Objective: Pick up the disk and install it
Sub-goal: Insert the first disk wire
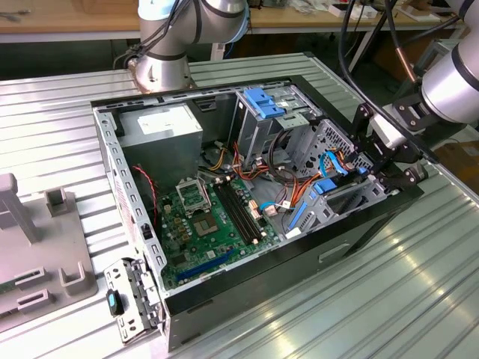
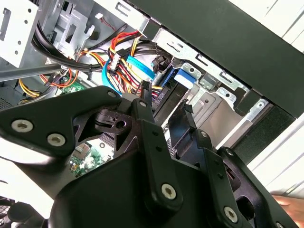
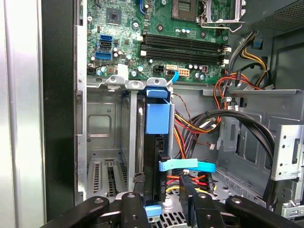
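Bright, even overhead light; glare streaks the ribbed metal table (image 1: 419,284). Light fills the computer case (image 1: 359,238), and near black linkages look soft.

Ribbed silver metal surface (image 1: 419,284) carrying an open black computer case (image 1: 247,202), which lies on its side at the middle of the surface with its interior facing up. Toward the exterior view's left of the case, a grey plastic fixture plate (image 1: 45,254) with upright blocks rests on the surface. Behind the case, the robot arm base (image 1: 161,71) stands on the same surface
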